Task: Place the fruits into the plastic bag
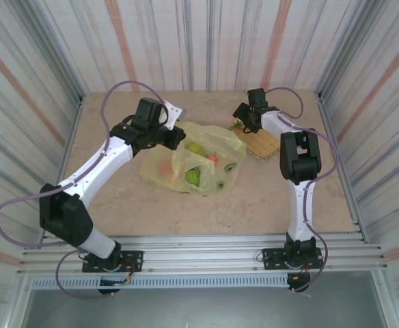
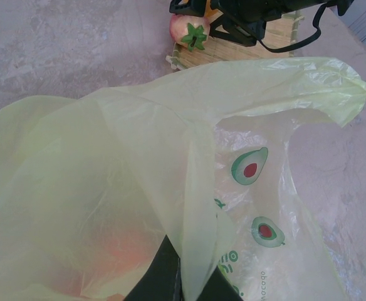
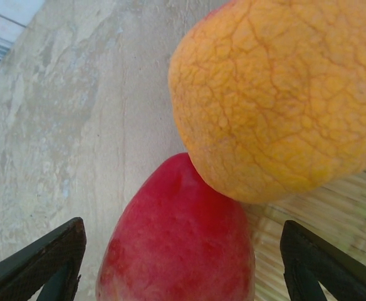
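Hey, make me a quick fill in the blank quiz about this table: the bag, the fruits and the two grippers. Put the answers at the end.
1. The left gripper is shut on the plastic bag, which is printed with halved ___.
2. The right gripper has its jaws ___ on either side of the red fruit.
3. The wrinkled fruit right beside the red one is ___ in colour.

Answers: avocados; open; orange.
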Tool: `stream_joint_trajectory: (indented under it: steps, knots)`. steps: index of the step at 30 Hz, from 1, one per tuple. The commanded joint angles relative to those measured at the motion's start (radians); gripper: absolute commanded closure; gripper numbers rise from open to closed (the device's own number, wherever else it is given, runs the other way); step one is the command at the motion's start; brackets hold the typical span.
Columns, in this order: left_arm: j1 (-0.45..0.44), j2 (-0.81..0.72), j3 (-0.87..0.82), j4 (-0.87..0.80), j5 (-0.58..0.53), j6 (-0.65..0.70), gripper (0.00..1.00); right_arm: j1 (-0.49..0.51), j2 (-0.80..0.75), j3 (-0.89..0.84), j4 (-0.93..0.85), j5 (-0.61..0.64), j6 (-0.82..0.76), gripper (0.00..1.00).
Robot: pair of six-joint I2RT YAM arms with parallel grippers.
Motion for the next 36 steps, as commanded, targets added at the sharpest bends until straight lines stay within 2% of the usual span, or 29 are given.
stream_joint_trajectory:
  steps: [1, 6, 17, 22, 28, 36]
  knots:
    - [0.001, -0.032, -0.007, -0.006, -0.001, 0.020, 1.00, 0.004, 0.033, 0.042, -0.035, 0.020, 0.020, 0.21]
    - [0.004, -0.034, -0.009, -0.004, 0.002, 0.019, 1.00, 0.004, 0.056, 0.064, -0.042, 0.011, 0.027, 0.23]
    - [0.013, -0.029, -0.011, -0.003, 0.011, 0.014, 1.00, 0.001, 0.065, 0.070, -0.037, -0.008, 0.026, 0.39]
    - [0.015, -0.028, -0.011, -0.002, 0.014, 0.006, 1.00, -0.002, 0.049, 0.059, -0.036, -0.014, 0.021, 0.43]
    - [0.015, -0.029, -0.011, -0.004, 0.016, 0.003, 1.00, -0.009, -0.031, -0.009, -0.002, -0.038, 0.009, 0.45]
    - [0.016, -0.026, -0.012, -0.002, 0.019, -0.006, 1.00, -0.028, -0.255, -0.194, 0.054, -0.058, -0.018, 0.45]
